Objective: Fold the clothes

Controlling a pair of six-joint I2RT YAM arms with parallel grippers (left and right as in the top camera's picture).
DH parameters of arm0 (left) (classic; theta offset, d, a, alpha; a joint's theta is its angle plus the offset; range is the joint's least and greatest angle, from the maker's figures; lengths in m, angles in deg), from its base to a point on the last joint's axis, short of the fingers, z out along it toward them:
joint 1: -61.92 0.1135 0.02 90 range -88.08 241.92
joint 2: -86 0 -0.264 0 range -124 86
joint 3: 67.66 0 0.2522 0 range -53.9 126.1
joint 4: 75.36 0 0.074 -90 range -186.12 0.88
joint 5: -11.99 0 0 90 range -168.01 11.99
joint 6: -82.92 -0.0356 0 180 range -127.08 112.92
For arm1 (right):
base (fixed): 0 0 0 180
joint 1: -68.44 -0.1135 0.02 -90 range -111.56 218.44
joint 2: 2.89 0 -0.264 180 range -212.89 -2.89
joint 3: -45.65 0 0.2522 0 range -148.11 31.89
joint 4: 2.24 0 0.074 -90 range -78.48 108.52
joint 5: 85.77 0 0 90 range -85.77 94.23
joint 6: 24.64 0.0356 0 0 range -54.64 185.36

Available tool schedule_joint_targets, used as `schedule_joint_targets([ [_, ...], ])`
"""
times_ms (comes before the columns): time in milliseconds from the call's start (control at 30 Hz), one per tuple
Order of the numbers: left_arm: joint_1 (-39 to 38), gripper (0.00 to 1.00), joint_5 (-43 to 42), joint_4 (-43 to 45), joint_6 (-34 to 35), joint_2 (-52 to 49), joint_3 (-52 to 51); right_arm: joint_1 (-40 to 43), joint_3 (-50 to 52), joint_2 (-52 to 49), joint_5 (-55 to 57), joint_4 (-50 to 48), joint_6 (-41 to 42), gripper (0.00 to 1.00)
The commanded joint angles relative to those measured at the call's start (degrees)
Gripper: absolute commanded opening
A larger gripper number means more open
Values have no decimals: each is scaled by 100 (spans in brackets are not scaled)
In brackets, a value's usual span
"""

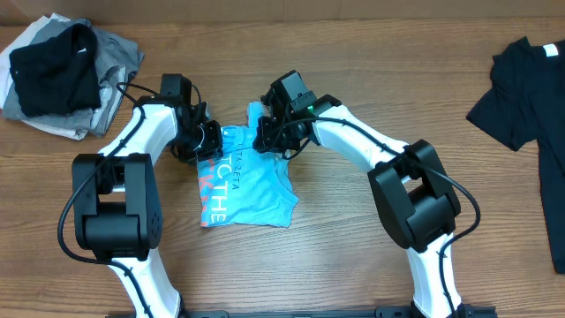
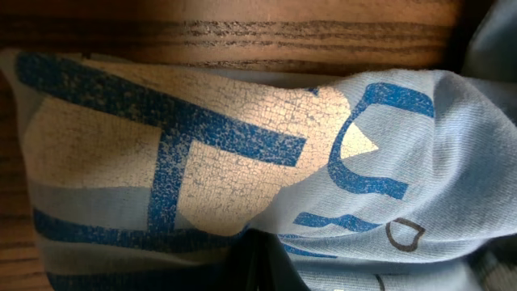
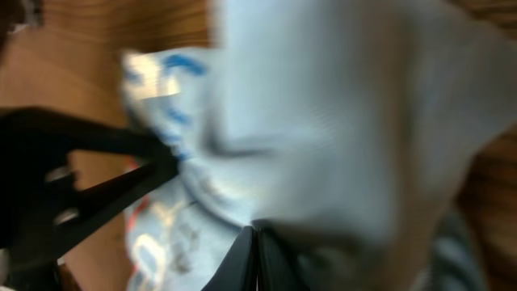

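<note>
A light blue T-shirt [image 1: 252,181] with white and red lettering lies partly folded at the table's middle. My left gripper [image 1: 209,141] is at its upper left edge, shut on the blue cloth, which fills the left wrist view [image 2: 242,162]. My right gripper [image 1: 269,137] is at the shirt's upper right edge, its fingers closed on the blue cloth [image 3: 323,121], which hangs blurred in front of the right wrist camera. The left gripper's black body shows in the right wrist view [image 3: 73,186].
A pile of black, grey and white clothes [image 1: 62,75] lies at the back left. A black T-shirt [image 1: 530,88] lies at the right edge. Bare wooden table [image 1: 353,256] lies in front.
</note>
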Motion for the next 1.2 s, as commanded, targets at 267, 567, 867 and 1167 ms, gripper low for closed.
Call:
schedule_joint_targets([
  [267, 267, 4, 1290, -92, -170, -254, -105, 361, -90, -553, 667, 363, -11, 4],
  [567, 638, 4, 1797, -848, -79, 26, 520, 619, -505, -9, 1628, 1285, 28, 4],
  [867, 557, 4, 1386, -1840, -92, 975, 1224, 664, -1058, 1134, 1742, 2347, -190, 24],
  [1167, -133, 4, 369, -2798, -713, 1589, 1117, 586, -872, 1537, 1073, 3965, -553, 4],
])
